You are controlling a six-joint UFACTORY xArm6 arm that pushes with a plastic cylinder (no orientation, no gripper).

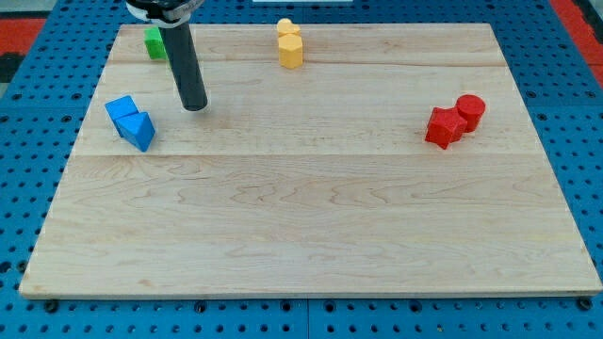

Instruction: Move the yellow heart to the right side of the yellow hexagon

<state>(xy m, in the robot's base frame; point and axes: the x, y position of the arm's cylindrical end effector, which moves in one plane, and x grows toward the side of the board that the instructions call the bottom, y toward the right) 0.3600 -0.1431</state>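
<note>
1. At the view's left, two blue blocks sit touching on the wooden worktop (311,226): a blue cube (121,112) behind and a blue wedge-like block (139,130) in front, both close to the left edge.

2. At the view's top left, a green block (154,43) stands near the far edge, partly hidden behind the dark rod; its shape cannot be made out.

3. Just right of the blue pair, my tip (194,106) rests on the bare wood, near the blue cube but not touching it, and below the green block. The arm carries no jaws, only this straight rod, so nothing is held.

4. At the view's top, left of centre, two yellow blocks stand touching near the far edge: one (286,28) behind, the other (292,51), six-sided by its look, in front. Which of them is the yellow heart cannot be told for sure at this size; the rear one seems the likelier. Both lie well apart from my tip, to its right.

5. At the view's right, a red block (443,126) of unclear shape touches a red cylinder (470,110), which stands behind it and to its right, well apart from every other block.
</note>
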